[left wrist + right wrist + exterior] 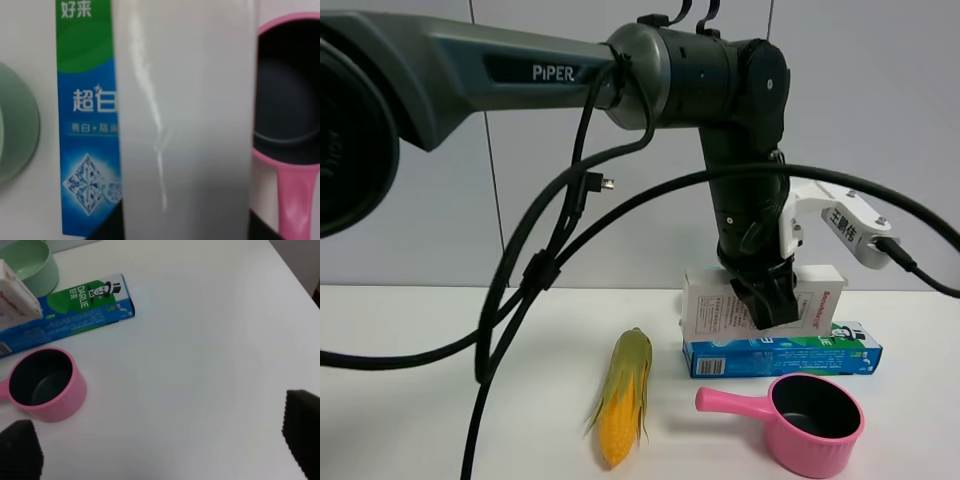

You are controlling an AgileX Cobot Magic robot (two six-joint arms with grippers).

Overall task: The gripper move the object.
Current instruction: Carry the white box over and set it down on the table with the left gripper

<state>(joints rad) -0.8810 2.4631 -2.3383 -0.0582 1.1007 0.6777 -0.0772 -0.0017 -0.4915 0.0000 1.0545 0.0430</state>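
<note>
My left gripper (767,298), a black claw on the "PiPER" arm, is shut on the white carton (712,303), which has red print at its right end. It holds the carton just above the blue-green toothpaste box (780,356); I cannot tell whether they touch. In the left wrist view the carton (185,125) fills the middle, with dark fingertips (107,229) at its edges. In the right wrist view the carton (15,292) shows at the edge. My right gripper (160,440) is open and empty over bare white table.
A pink saucepan (815,420) sits in front of the toothpaste box. A corn cob (625,395) lies left of it. A green bowl (30,265) stands behind the box. Black cables hang across the left of the exterior view.
</note>
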